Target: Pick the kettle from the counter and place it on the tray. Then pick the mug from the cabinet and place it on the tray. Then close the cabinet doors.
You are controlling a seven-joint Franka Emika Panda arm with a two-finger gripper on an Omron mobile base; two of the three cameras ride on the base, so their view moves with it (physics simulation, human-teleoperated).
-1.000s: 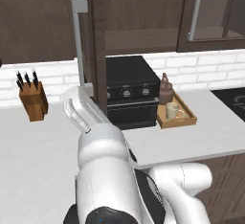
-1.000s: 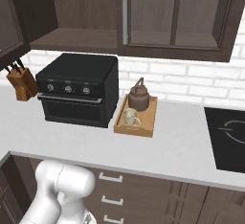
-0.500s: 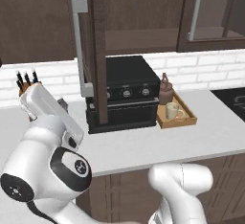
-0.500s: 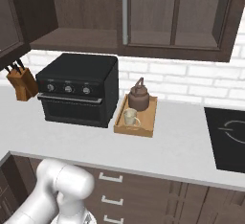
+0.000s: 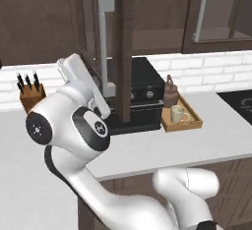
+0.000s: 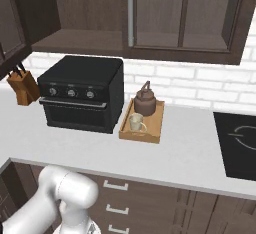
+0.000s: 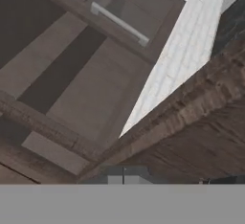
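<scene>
We see the kettle (image 6: 145, 101) and mug (image 6: 136, 122) on the tray (image 6: 152, 133) — at the oven's (image 6: 83, 95) three o'clock. One cabinet door (image 5: 124, 47) stands open; our gripper's fingers seem hidden — we cannot tell their spread

The white arm (image 5: 74, 126) is bent up at the left of the left base view, its forearm raised up and back, while the gripper's state cannot be told.
</scene>
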